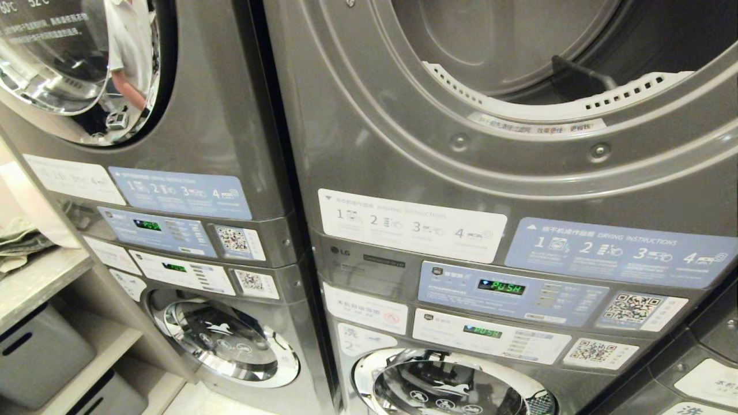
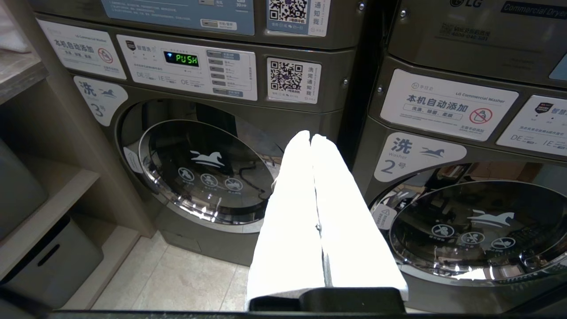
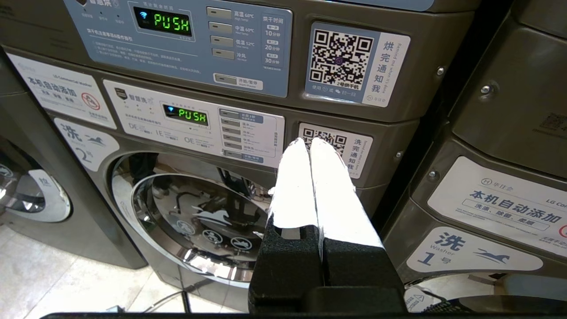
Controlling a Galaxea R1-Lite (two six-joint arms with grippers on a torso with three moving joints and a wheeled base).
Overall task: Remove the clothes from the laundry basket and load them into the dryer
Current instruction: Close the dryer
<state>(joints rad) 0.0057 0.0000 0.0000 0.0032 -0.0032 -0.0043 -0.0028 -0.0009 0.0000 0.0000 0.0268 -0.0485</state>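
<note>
Dryer (image 1: pixel 519 86): drum open, 1 o'clock in head view. Left hand (image 2: pixel 311 137), right hand (image 3: pixel 308 141): pinched closed, empty. Basket, clothes: on shelves at left. Risk: reaching blind, striking washer door (image 3: pixel 195 221).

Only the two grippers of the machine can be seen. The left gripper (image 2: pixel 311 136) has two long fingers (image 2: pixel 288 212) wrapped in smooth white covering, tapering to rounded tips, with a thin dark seam between them; they rise from a flat black base block. The right gripper (image 3: pixel 308 141) is built alike: white-wrapped fingers (image 3: pixel 336 195), the wrap ragged at its lower edge, where textured black finger mounts show above a black base.
</note>
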